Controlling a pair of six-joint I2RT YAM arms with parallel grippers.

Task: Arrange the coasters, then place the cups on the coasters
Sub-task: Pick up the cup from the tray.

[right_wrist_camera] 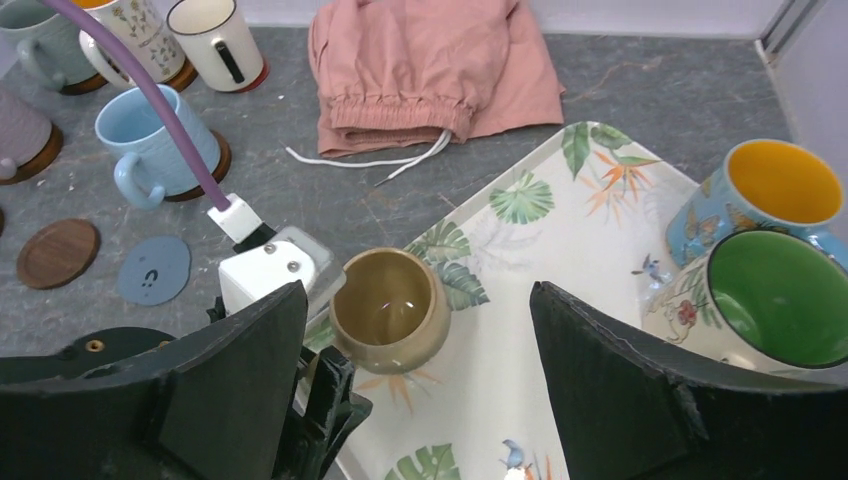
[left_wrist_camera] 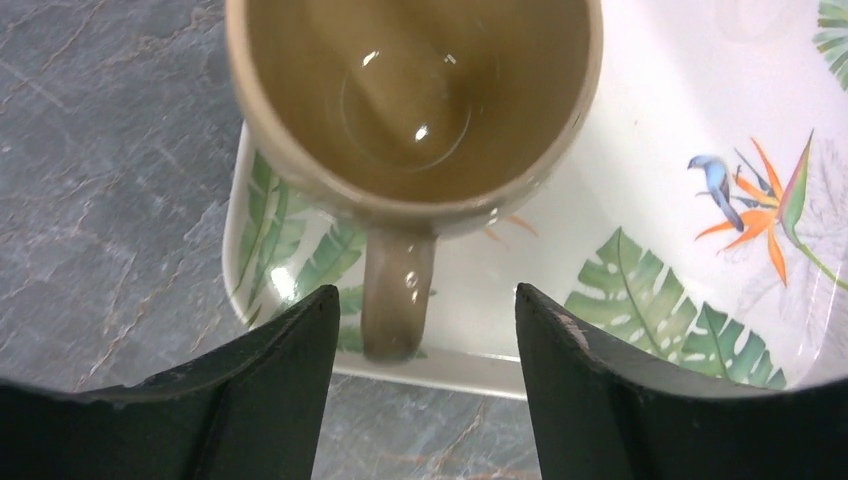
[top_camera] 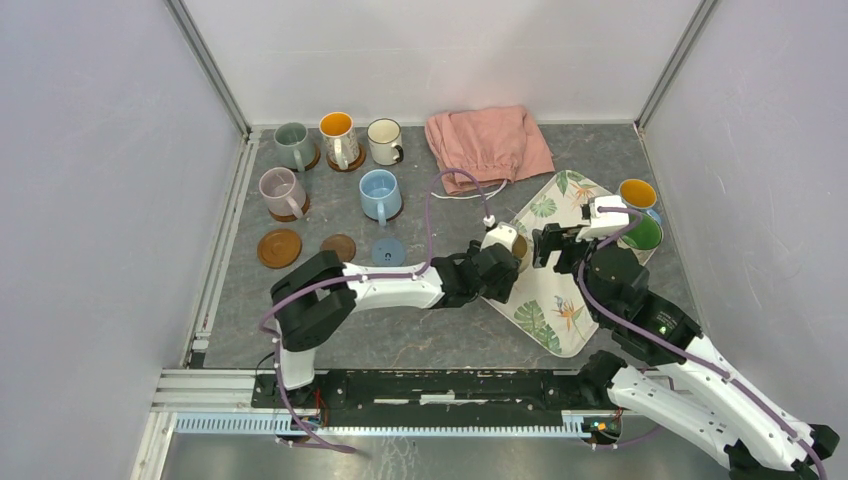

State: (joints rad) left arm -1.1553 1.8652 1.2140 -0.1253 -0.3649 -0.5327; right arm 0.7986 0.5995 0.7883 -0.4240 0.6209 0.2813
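Left gripper (left_wrist_camera: 422, 312) sits low at the near-left rim of the leaf-patterned tray (left_wrist_camera: 650, 120). Its jaws are partly spread to either side of the handle of the beige mug (left_wrist_camera: 410, 90), and a gap shows on each side, so it grips nothing. The mug stands on the tray just inside that rim, handle pointing out toward the edge, with bare grey table (left_wrist_camera: 100, 180) to its left. Over the tray just right of the mug, the right gripper (right_wrist_camera: 418, 292) hovers with its jaws wide and empty.

From overhead the left gripper's body covers the handle, so those gaps show only in its own wrist view. Overhead does show the room: open table lies between the tray and three bare coasters, a large brown coaster (top_camera: 279, 248), a smaller brown coaster (top_camera: 338, 247) and a blue coaster (top_camera: 388, 251). Behind these, a light blue mug (top_camera: 380, 195) and four others sit on coasters.

The right wrist view adds an orange-inside mug (right_wrist_camera: 785, 180) and a green-inside mug (right_wrist_camera: 785, 285) close together at the tray's right side, and a pink cloth (right_wrist_camera: 430, 70) beyond its far edge.
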